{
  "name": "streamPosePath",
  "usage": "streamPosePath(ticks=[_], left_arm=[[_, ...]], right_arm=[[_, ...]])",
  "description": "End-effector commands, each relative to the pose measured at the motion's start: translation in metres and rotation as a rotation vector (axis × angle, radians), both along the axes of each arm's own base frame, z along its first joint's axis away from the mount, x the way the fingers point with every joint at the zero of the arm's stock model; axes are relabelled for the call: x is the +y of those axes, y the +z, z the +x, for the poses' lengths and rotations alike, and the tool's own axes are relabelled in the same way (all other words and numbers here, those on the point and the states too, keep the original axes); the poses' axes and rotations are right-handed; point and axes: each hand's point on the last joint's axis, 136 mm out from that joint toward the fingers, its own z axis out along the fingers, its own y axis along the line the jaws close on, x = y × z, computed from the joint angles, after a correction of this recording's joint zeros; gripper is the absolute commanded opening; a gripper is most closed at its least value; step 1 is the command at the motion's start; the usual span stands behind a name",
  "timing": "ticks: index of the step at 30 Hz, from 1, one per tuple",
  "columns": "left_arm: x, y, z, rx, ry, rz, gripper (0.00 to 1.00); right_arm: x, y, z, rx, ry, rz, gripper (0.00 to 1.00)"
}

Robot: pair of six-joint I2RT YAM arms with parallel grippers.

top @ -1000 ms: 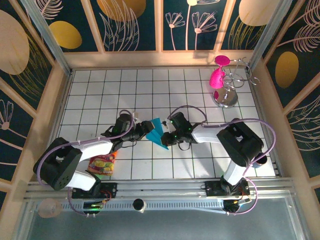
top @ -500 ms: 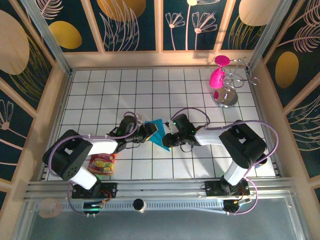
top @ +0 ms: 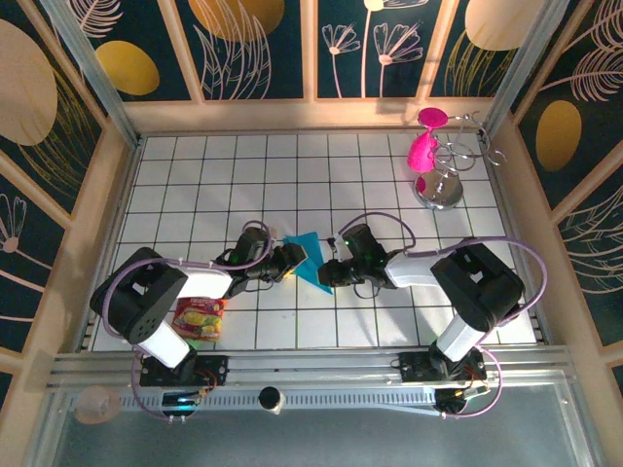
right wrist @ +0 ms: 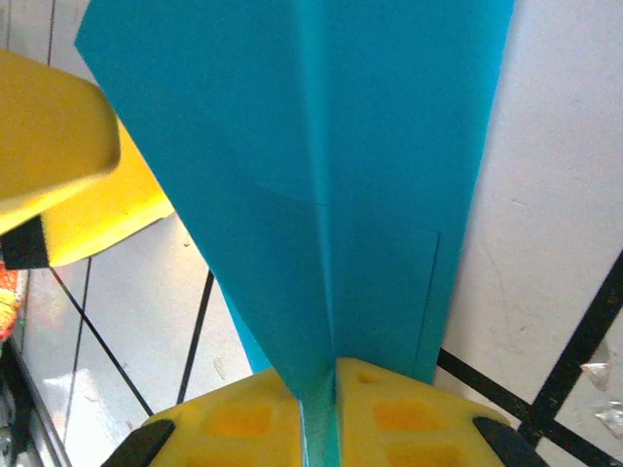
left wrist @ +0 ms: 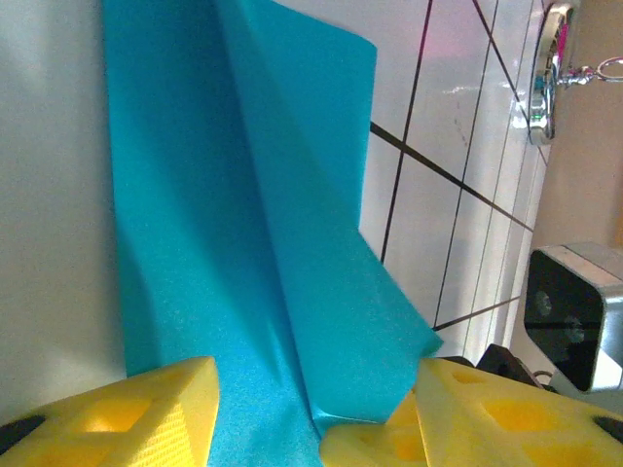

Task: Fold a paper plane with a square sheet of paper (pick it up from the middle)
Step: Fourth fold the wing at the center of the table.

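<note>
Creeping rightward since a second ago, left claw point(top: 294, 257) is straddling the left side of the plane point(top: 309, 253), fingers apart. It is sitting near the tabletop's point(top: 195, 175) middle, long axis running far-to-near, nose pointing toward the near edge, slightly right. Right claw point(top: 329, 275) is loosely around its centre fold.

Plane point(top: 310, 255) is thin matt paper with crisp creases and a faint grainy sheen up close. Pads point(right wrist: 243, 418) look like matt yellow foam or rubber with moulded square dimples. Table point(top: 195, 175) is smooth, white and semi-glossy. At 1 o'clock, 1 glossy pink plastic goblet hangs on a chrome wire rack point(top: 440, 190) with a mirror-shiny base. Packet point(top: 200, 318) at 8 o'clock is crinkly glossy foil. Frame point(top: 321, 115) looks like pale wood, rail point(top: 321, 370) at 6 o'clock like dull metal.
</note>
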Motion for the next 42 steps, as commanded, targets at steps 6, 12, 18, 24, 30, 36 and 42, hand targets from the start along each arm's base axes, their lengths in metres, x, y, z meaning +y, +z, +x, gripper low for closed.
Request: streamPosePath(ticks=[6,12,18,24,30,36,42], left_arm=[[0.001,0.002,-0.003,-0.006,0.0,-0.005,0.56],[0.001,-0.003,0.001,-0.001,-0.015,0.05,0.5],[0.001,-0.013,0.0,0.041,-0.017,0.082,0.54],[0.012,-0.041,-0.011,0.137,-0.021,0.207,0.56],[0.026,-0.065,-0.023,0.221,-0.011,0.324,0.56],[0.032,-0.075,-0.026,0.251,-0.002,0.377,0.56],[0.032,-0.077,-0.026,0.257,-0.005,0.384,0.57]], right_arm=[[0.001,0.012,0.0,-0.002,-0.028,0.095,0.13],[-0.001,0.011,0.0,-0.002,-0.03,0.104,0.13],[-0.002,0.006,-0.001,-0.003,-0.023,0.085,0.14],[-0.001,0.011,0.003,-0.023,-0.022,0.073,0.17],[0.003,0.026,0.011,-0.084,-0.037,0.046,0.25],[0.005,0.034,0.019,-0.151,-0.074,-0.027,0.33],[0.006,0.025,0.021,-0.171,-0.099,-0.141,0.32]])
